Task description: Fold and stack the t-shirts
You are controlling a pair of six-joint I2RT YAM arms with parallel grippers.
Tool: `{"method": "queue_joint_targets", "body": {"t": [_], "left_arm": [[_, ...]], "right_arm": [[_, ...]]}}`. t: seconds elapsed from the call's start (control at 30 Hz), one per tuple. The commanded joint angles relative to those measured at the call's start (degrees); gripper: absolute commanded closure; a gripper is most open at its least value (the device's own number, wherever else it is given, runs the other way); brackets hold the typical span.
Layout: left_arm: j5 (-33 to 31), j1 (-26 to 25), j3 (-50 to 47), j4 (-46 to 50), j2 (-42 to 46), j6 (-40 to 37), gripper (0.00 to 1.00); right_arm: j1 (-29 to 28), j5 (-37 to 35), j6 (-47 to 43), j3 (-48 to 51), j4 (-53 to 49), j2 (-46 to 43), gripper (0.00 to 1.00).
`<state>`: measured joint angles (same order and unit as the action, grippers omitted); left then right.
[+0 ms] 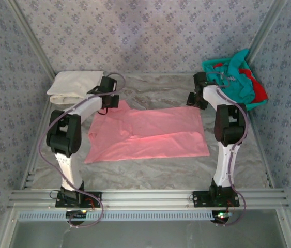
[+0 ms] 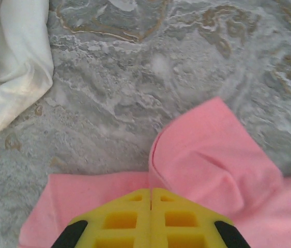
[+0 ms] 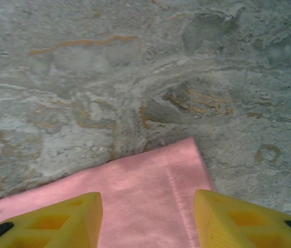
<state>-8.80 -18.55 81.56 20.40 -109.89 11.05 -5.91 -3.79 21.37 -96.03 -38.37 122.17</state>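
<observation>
Pink t-shirt (image 1: 150,134), corner below spread right hand (image 3: 148,200)

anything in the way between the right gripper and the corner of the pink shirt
Nothing visible. The right gripper hangs open directly over the pink t-shirt, at its corner, with bare table beyond the cloth edge.

Marbled table (image 1: 150,175), patterned walls (image 1: 150,31), perhaps metal rail (image 1: 150,196)

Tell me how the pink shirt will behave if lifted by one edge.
Probably floppy: the pink shirt buckles into a soft ridge where the left gripper pinches it. Likely light and thin, since it lies nearly flat on the table. It should drape.
</observation>
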Motion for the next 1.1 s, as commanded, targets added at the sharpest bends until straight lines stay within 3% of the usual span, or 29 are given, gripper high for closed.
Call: {"method": "queue_joint_targets", "body": {"t": [0.0, 0.47, 0.63, 0.77, 0.97, 1.07], "left_arm": [[0.3, -0.7, -2.6, -5.6, 7.0, -1.2, 1.0], [0.4, -2.8, -19.7, -7.8, 21.9, -0.5, 1.0], [-0.9, -2.8, -24.1, -7.3, 25.6, 0.1, 1.0], [-3.7, -2.6, -25.7, -6.6, 27.5, -0.1, 1.0], [-5.9, -0.9, -25.7, -6.7, 27.8, 0.1, 1.0], [-6.7, 0.4, -25.3, -7.1, 27.4, -0.2, 1.0]], "right_arm": [[-0.2, -4.3, 1.4, -3.9, -4.2, 3.1, 0.47], [-0.8, -7.7, 3.3, -11.7, -8.4, 10.7, 0.49], [-0.9, -7.6, 3.1, -10.5, -7.0, 10.4, 0.63], [-1.0, -8.2, 3.2, -9.4, -6.0, 9.0, 0.79], [-1.7, -10.9, 2.4, -7.3, -5.2, 4.6, 0.96], [-1.4, -11.1, 2.3, -5.1, -3.9, 1.6, 1.0]]}}
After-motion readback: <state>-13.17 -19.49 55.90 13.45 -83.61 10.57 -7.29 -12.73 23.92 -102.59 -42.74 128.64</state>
